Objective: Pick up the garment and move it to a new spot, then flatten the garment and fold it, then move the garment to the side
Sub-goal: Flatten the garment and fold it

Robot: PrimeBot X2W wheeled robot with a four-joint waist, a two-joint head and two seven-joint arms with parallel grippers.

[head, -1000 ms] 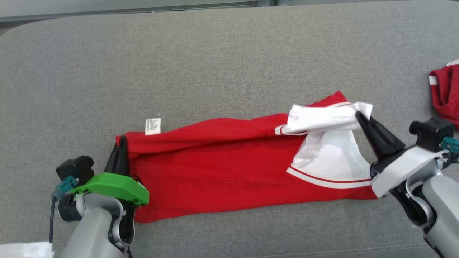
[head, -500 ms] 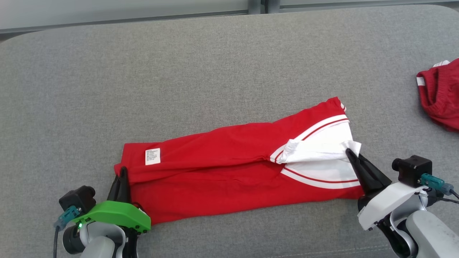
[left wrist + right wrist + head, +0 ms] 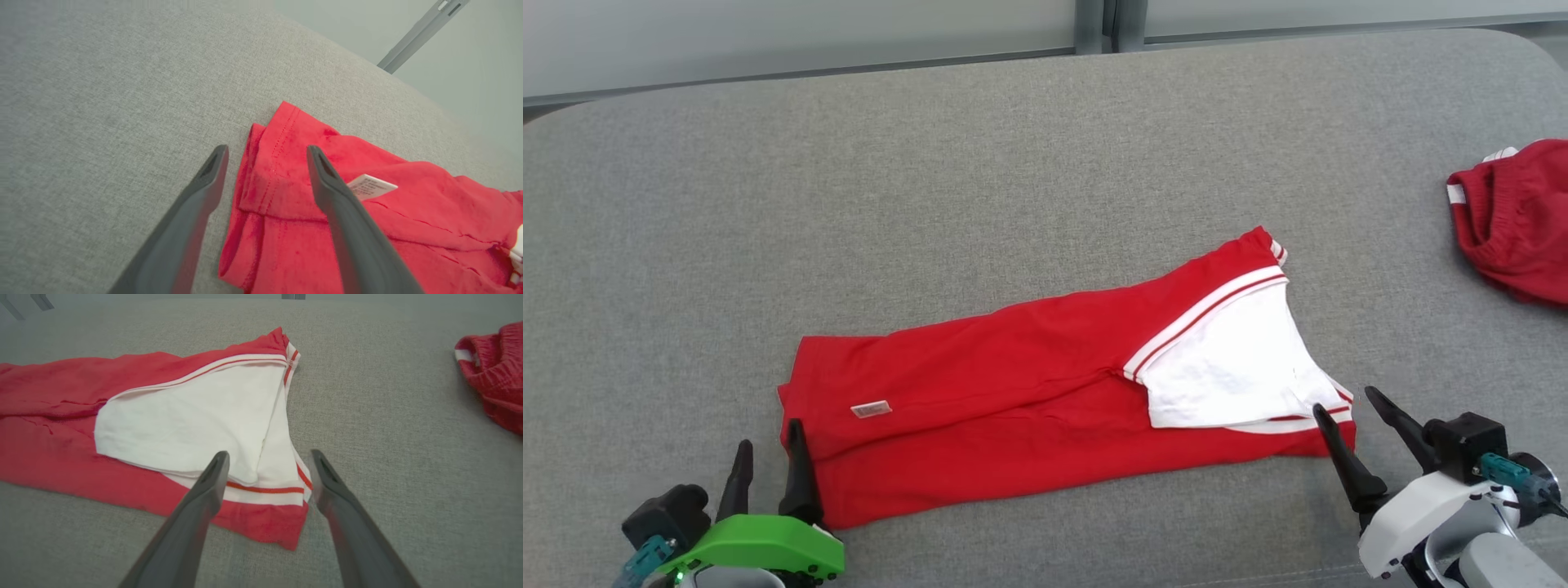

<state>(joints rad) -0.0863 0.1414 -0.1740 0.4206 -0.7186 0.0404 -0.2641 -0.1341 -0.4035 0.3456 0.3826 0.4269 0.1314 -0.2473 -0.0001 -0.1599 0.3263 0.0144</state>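
The garment (image 3: 1013, 392) is red with a white, striped panel at its right end. It lies folded lengthwise and flat on the grey cushion (image 3: 931, 180). My left gripper (image 3: 768, 437) stands open at the garment's left end, one finger over the red hem and the other over bare cushion, as the left wrist view shows for the gripper (image 3: 267, 150) and garment (image 3: 429, 212). My right gripper (image 3: 1345, 402) is open at the garment's right near corner. In the right wrist view that gripper (image 3: 269, 453) straddles the white panel's corner of the garment (image 3: 184, 416), holding nothing.
A second red piece of clothing (image 3: 1511, 220) lies bunched at the cushion's right edge, also seen as the red bundle (image 3: 494, 371) in the right wrist view. A white care label (image 3: 871, 408) sits near the garment's left end. Bare cushion stretches behind and to the left.
Both grippers have gone from shut on the garment's ends to open, letting go. The lifted layer now lies folded flat over the lower one. The head camera has also shifted.
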